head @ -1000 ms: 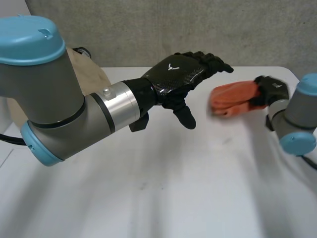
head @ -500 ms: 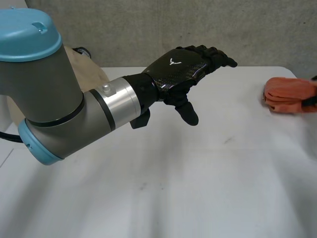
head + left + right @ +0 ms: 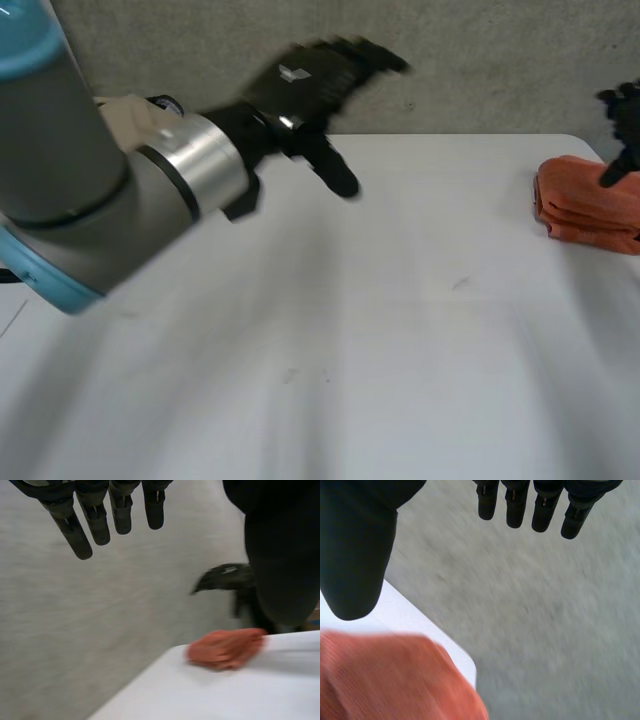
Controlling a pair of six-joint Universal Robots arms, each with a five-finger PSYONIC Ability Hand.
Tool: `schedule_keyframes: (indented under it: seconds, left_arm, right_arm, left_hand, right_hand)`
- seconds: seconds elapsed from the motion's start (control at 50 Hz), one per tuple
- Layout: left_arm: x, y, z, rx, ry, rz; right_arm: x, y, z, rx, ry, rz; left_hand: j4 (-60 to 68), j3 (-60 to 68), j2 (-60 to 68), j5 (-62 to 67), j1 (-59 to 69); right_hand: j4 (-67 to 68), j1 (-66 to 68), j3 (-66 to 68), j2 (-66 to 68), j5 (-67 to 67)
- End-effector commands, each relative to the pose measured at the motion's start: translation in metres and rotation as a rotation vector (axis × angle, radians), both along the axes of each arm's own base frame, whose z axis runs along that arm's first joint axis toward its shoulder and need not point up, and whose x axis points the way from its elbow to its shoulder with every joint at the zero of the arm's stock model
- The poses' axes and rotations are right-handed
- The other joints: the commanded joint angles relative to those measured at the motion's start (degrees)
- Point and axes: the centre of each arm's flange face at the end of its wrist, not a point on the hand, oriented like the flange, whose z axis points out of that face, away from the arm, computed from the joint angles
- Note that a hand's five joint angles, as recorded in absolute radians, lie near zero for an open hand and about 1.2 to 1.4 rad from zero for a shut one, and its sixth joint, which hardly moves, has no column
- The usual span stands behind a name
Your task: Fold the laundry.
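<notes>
One white mark (unreadable) on left hand; orange cloth near right hand.

Left arm comes in big across the left side, grey joint then the silver wrist. The left hand is held up high with its back toward the head camera. In its own wrist view the fingers are straight and side by side, thumb spread well apart, nothing in the grasp. Right hand is just a dark sliver at the far right edge, so its pose there is hard to call. Its wrist view is clearer: straight fingers, thumb wide, holding nothing.
</notes>
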Motion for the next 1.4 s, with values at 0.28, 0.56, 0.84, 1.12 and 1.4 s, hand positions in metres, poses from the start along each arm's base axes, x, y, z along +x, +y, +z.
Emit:
schedule_keyframes:
  seconds: [0.28, 0.56, 0.84, 1.12, 1.4]
  left_arm:
    - [0.165, -0.238, -0.106, -0.207, -0.422, 0.727]
    - [0.164, -0.279, -0.166, -0.338, -0.428, 0.678]
    - [0.068, -0.138, -0.019, -0.301, 0.079, 0.396]
    - [-0.053, -0.035, -0.102, 0.011, 0.084, 0.006]
    - [-0.079, 0.003, -0.136, 0.149, -0.037, -0.079]
  right_arm:
    - [0.108, 0.195, -0.049, 0.173, 0.252, 0.465]
    - [0.102, 0.204, -0.067, 0.256, 0.246, 0.454]
    - [0.095, 0.197, -0.060, 0.236, 0.245, 0.380]
    - [0.067, 0.173, -0.033, 0.208, 0.071, 0.182]
    - [0.013, 0.136, -0.015, 0.216, -0.067, -0.040]
  left_hand:
    - [2.5, 2.6, 2.7, 2.5, 3.0]
    - [67.2, 67.4, 67.5, 67.2, 67.8]
    - [67.2, 67.4, 67.5, 67.2, 67.8]
    - [67.2, 67.4, 67.5, 67.2, 67.8]
    - [8.7, 8.9, 9.0, 8.7, 9.2]
  right_hand:
    - [-2.5, -2.9, -2.3, -2.1, -2.9]
    - [-2.5, -2.9, -2.3, -2.1, -2.9]
    - [-2.5, -2.9, -2.3, -2.1, -2.9]
    - [-2.5, -2.9, -2.3, -2.1, -2.9]
    - [-2.5, -2.9, -2.3, -2.1, -2.9]
